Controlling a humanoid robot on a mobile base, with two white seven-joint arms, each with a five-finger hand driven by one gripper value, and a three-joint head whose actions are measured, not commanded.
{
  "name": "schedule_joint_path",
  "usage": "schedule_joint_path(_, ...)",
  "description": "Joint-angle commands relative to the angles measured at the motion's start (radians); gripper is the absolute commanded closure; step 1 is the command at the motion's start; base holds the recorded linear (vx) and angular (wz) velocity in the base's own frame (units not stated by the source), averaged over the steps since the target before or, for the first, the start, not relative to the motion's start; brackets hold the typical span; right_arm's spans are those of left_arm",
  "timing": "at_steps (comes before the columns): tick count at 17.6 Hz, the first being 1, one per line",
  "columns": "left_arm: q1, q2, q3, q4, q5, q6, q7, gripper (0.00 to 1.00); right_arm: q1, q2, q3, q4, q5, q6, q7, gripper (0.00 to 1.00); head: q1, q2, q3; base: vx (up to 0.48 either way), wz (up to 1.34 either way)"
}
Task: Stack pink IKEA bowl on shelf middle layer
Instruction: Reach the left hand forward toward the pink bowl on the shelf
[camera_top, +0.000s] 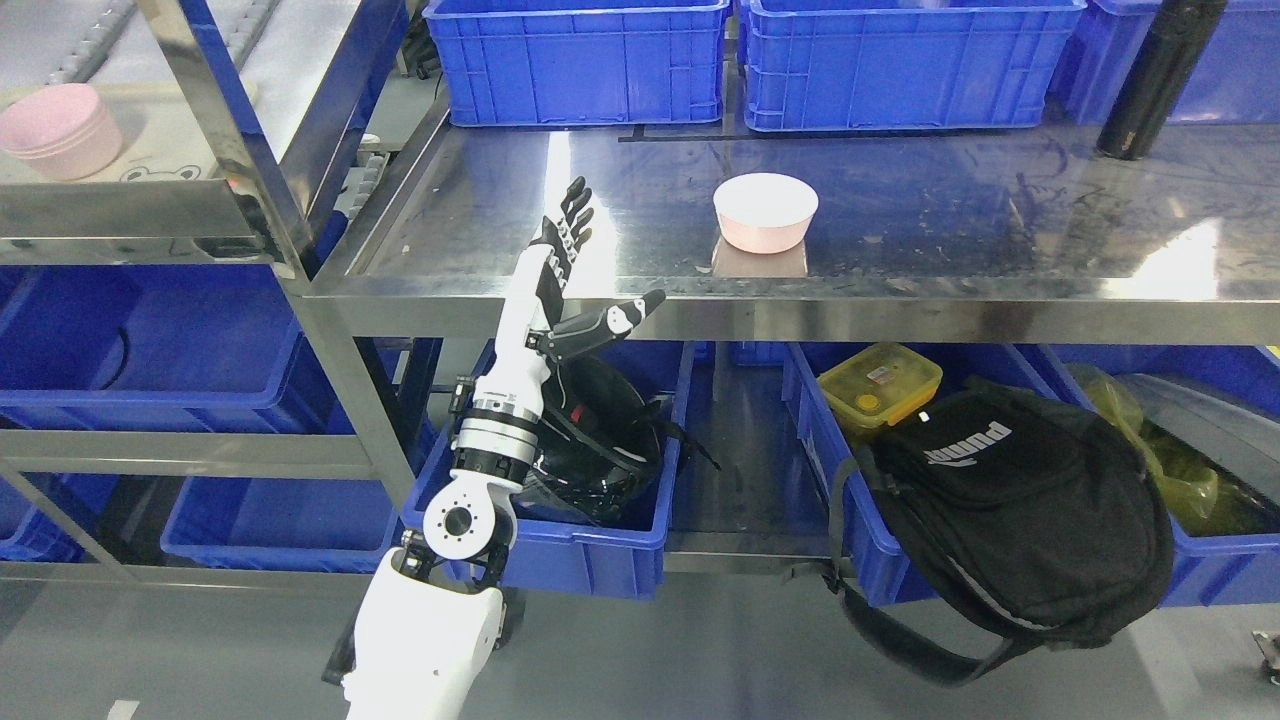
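My left hand (560, 270) is raised at the front edge of the steel shelf (950, 240), fingers straight and spread, thumb stuck out to the side, holding nothing. My right arm is not in sight.

The pink bowl (765, 211) I am after sits upright on that shelf, well apart from my hand and off to its right, with bare steel between us. On the neighbouring rack to the left, a stack of pink bowls (60, 130) stands on a tray; I take that as the likely place to put mine, though I cannot be sure which level counts as the middle layer.

I judge the task barely begun: the bowl is not yet touched.

What worries me from here:
- The shelf is polished and slick. If I come at the bowl from the side and nudge its wall before my fingers close, it may slide back toward the blue crates (580, 60) and out of easy reach.
- The bowl's rim is wide and smooth; a shallow pinch could let it tip or slip out on the lift.
- Carrying it left, I must clear the upright post (250, 160) between the two racks; a clipped rim could knock the bowl loose.
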Motion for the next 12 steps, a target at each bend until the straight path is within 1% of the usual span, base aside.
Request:
schedule_joint_path(1, -0.015, 0.017, 0.006, 0.005, -0.003, 0.009, 0.000, 0.00, 0.022, -0.017, 0.000, -0.018, 0.000, 0.001, -0.001, 0.00, 0.0000, 0.000, 0.000, 0.080, -0.16)
schedule_joint_path(3, -0.030, 0.017, 0.006, 0.009, -0.009, 0.000, 0.000, 0.00, 0.022, -0.017, 0.000, -0.018, 0.000, 0.001, -0.001, 0.00, 0.0000, 0.000, 0.000, 0.083, -0.20)
schedule_joint_path(4, -0.054, 0.017, 0.004, 0.008, -0.015, -0.007, -0.001, 0.00, 0.022, -0.017, 0.000, -0.018, 0.000, 0.001, -0.001, 0.00, 0.0000, 0.000, 0.000, 0.086, -0.24)
schedule_joint_path(5, -0.108, 0.017, 0.003, 0.009, -0.053, -0.005, -0.018, 0.00, 0.022, -0.017, 0.000, -0.018, 0.000, 0.001, -0.001, 0.00, 0.0000, 0.000, 0.000, 0.096, -0.26)
schedule_joint_path(6, -0.175, 0.017, -0.005, 0.009, -0.139, -0.002, -0.070, 0.00, 0.022, -0.017, 0.000, -0.018, 0.000, 0.001, -0.001, 0.00, 0.0000, 0.000, 0.000, 0.073, -0.23)
schedule_joint_path(7, -0.231, 0.044, -0.009, 0.009, -0.240, 0.004, -0.142, 0.00, 0.022, -0.017, 0.000, -0.018, 0.000, 0.001, -0.001, 0.00, 0.0000, 0.000, 0.000, 0.073, -0.23)
schedule_joint_path(9, -0.321, 0.122, -0.009, 0.015, -0.490, 0.012, -0.324, 0.00, 0.022, -0.017, 0.000, -0.018, 0.000, 0.001, -0.001, 0.00, 0.0000, 0.000, 0.000, 0.083, -0.16)
schedule_joint_path(10, -0.355, 0.161, -0.009, 0.017, -0.600, 0.012, -0.430, 0.00, 0.022, -0.017, 0.000, -0.018, 0.000, 0.001, -0.001, 0.00, 0.0000, 0.000, 0.000, 0.062, -0.17)
schedule_joint_path(12, -0.384, 0.189, -0.008, 0.018, -0.739, 0.015, -0.556, 0.00, 0.022, -0.017, 0.000, -0.018, 0.000, 0.001, -0.001, 0.00, 0.0000, 0.000, 0.000, 0.050, -0.17)
